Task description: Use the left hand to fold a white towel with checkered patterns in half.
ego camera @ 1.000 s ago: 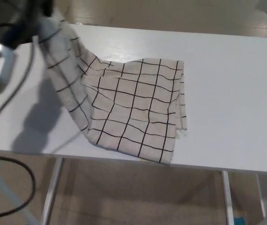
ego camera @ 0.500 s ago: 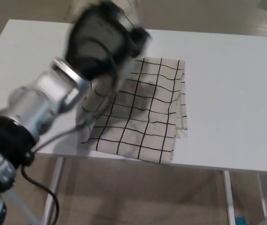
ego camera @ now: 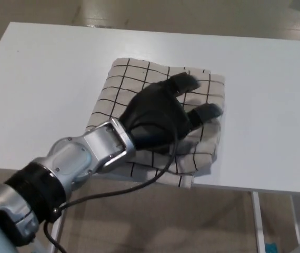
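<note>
The flat white rectangular table [ego camera: 266, 121] lay open across most of its top. The whole right half, from the cloth to the right edge, was bare, and so was a broad stretch at the left and the strip along the far edge. A hand could have passed freely over any of these. The one obstacle near the middle was the folded white towel with thin black checks [ego camera: 131, 79], lying low on the top and reaching the near edge. Over it lay the robot's black left hand [ego camera: 158, 118], fingers spread, and its silver forearm [ego camera: 81, 158] blocked the near-left approach to the cloth.
</note>
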